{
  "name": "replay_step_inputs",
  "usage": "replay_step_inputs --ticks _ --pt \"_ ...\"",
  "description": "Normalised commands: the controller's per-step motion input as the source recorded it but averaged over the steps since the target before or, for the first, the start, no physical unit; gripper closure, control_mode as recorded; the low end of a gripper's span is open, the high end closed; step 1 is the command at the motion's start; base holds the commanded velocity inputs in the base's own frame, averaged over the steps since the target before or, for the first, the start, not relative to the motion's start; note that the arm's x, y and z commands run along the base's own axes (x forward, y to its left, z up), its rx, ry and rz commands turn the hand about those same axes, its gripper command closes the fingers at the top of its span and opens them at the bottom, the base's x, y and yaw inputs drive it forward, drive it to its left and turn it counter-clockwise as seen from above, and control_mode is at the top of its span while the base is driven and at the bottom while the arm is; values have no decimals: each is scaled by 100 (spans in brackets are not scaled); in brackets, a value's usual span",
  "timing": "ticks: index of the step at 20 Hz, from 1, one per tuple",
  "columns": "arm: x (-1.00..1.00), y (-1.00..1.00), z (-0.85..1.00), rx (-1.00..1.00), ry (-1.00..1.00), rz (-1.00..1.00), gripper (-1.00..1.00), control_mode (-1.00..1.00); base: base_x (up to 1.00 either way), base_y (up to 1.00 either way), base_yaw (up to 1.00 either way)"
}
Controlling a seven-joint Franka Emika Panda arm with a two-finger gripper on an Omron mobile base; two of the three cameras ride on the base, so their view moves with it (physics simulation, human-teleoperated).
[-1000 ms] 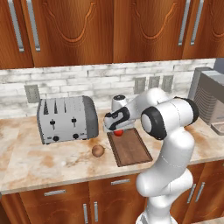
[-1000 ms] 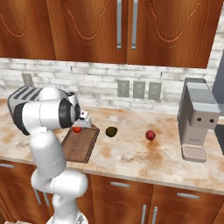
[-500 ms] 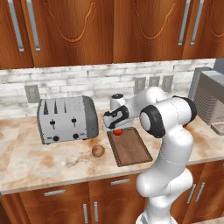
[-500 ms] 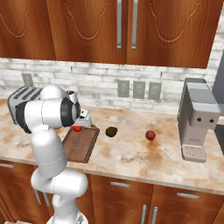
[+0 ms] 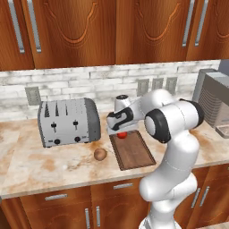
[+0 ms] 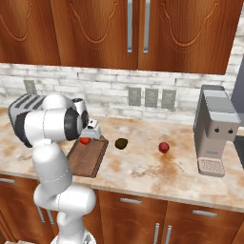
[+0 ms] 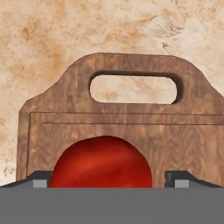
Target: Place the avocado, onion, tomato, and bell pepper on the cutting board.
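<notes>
The dark wooden cutting board lies on the counter with its handle loop at the far end. A smooth red round fruit, the tomato by its look, rests on the board just below the handle. My gripper hangs right above it, open, with the fingertips wider than the fruit. The tan onion sits on the counter left of the board. The dark avocado lies right of the board. Another red fruit lies farther right.
A silver toaster stands left of the board against the brick wall. A grey coffee machine stands at the right end of the counter. Wall outlets and wooden cabinets are above.
The hand has lifted slightly from the red fruit, which stays in place on the board. Onion, avocado and the other red fruit have not moved.
</notes>
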Motion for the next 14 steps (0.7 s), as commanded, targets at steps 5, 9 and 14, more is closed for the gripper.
replay_step_inputs --ticks 5,9,14 --pt "-21 -12 14 0 1 -1 -100 -100 0 0 0" --pt "-7 1 42 0 0 0 -100 -100 0 0 0" --pt "-2 4 47 0 -1 -1 -100 -100 0 0 0"
